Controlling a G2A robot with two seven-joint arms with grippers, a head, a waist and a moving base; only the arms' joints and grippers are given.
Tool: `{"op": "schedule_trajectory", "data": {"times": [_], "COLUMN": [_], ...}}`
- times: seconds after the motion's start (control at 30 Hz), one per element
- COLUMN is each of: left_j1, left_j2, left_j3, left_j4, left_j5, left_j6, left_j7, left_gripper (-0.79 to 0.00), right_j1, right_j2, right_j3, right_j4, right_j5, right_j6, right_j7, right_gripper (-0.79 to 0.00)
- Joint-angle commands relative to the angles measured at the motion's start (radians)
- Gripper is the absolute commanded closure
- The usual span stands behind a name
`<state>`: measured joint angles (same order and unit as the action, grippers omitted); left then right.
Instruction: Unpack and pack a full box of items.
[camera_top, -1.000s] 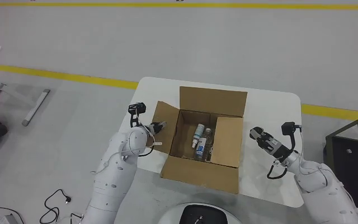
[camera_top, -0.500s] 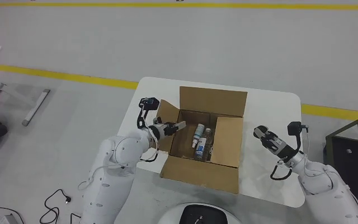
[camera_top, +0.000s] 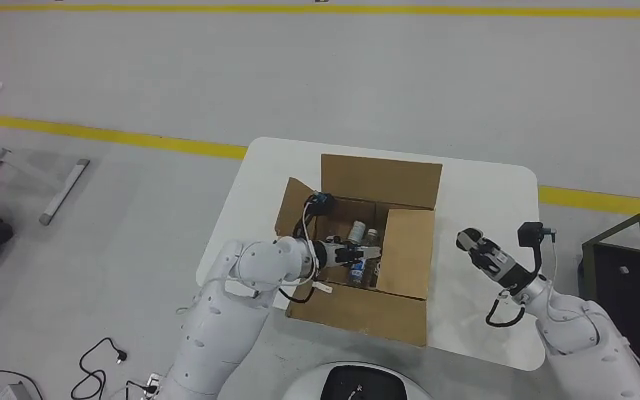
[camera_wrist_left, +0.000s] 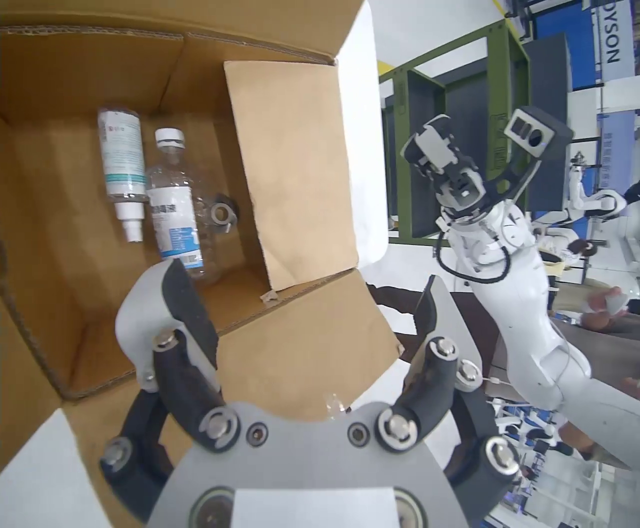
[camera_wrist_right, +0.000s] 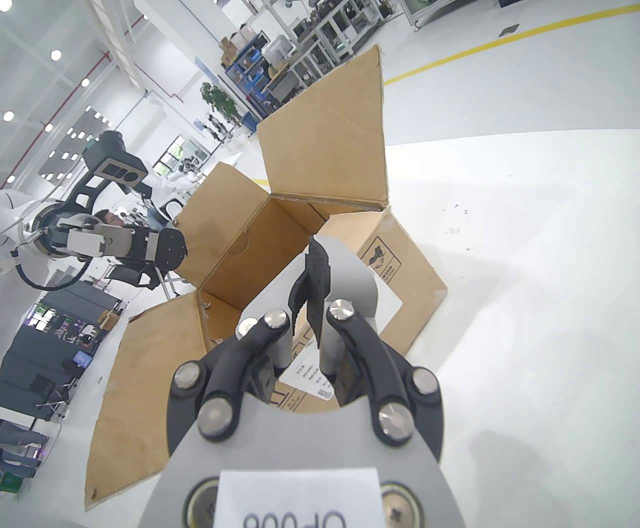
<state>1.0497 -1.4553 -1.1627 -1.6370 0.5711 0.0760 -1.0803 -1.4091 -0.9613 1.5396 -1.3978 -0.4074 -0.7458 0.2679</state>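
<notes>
The white table (camera_top: 480, 190) carries the open cardboard box (camera_top: 355, 312), flaps up. Above the box, the left gripper (camera_wrist_left: 300, 285) hangs with fingers spread wide and nothing between them; the right gripper (camera_wrist_right: 320, 260) sits pressed together over the table beside the box. On the box floor lie a clear bottle (camera_wrist_left: 172, 210) and, touching it, a smaller spray bottle (camera_wrist_left: 120, 155). Both look light and round, likely to roll; the clear one probably dents, so pinch across its labelled middle.

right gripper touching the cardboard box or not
Apart. The top view shows a strip of bare white table between the right gripper and the nearest side of the cardboard box.
</notes>
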Motion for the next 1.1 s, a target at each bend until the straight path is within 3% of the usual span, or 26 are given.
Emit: {"op": "schedule_trajectory", "data": {"times": [0.0, 0.37, 0.57, 0.73, 1.07], "left_j1": [0.000, 0.000, -0.011, -0.088, -0.237], "left_j2": [0.000, 0.000, -0.012, -0.029, -0.067], "left_j3": [0.000, 0.000, 0.072, 0.133, 0.267], "left_j4": [-0.001, -0.001, 0.039, 0.167, 0.465], "left_j5": [0.013, 0.013, -0.022, -0.077, -0.007], "left_j6": [-0.001, -0.001, -0.026, -0.046, -0.070], "left_j7": [0.000, 0.000, 0.120, 0.181, 0.298], "left_gripper": [-0.785, -0.785, -0.785, -0.785, -0.785], "right_j1": [-0.005, -0.030, -0.036, -0.044, -0.086], "right_j2": [0.000, -0.003, -0.006, -0.005, -0.003], "right_j3": [0.001, 0.010, 0.010, 0.028, 0.071], "right_j4": [-0.009, -0.050, -0.040, -0.030, -0.040], "right_j5": [-0.001, -0.044, -0.065, -0.067, -0.062], "right_j6": [0.001, 0.031, 0.046, 0.045, 0.046], "right_j7": [-0.001, -0.032, -0.049, -0.051, -0.062], "right_gripper": [0.000, 0.000, 0.000, 0.000, 0.000]}}
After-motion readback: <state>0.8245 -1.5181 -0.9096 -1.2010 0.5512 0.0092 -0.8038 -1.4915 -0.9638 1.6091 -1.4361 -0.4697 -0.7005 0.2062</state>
